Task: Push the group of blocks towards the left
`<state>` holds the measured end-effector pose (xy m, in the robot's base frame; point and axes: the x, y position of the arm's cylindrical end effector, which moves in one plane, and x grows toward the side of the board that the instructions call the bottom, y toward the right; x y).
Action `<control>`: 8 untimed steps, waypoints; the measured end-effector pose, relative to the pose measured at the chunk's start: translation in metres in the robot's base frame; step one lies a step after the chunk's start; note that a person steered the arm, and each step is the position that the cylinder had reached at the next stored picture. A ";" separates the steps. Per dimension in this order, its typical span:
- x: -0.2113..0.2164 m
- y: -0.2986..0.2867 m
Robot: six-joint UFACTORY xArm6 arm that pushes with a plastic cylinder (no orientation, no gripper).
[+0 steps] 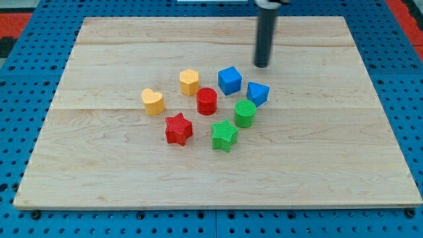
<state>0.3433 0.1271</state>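
1. From my seat, a pale wooden board [99,172] of glued planks fills most of the view.
2. Around the board on every side lies a blue perforated surface [20,79].
3. Beyond the board's top corners, red patches [406,12] show.
4. Light falls evenly across the board, with soft shadows.

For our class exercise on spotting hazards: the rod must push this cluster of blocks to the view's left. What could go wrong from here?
1. My tip sits above and right of the blue cube, apart from the cluster; one narrow contact may scatter the blocks rather than move them together.
2. The green star and red star lie lowest, so a sweep from here may miss them.
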 end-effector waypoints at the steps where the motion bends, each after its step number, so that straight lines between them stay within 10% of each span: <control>1: 0.033 0.050; 3: 0.161 0.108; 6: 0.090 -0.078; 8: 0.084 -0.036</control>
<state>0.4277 0.0910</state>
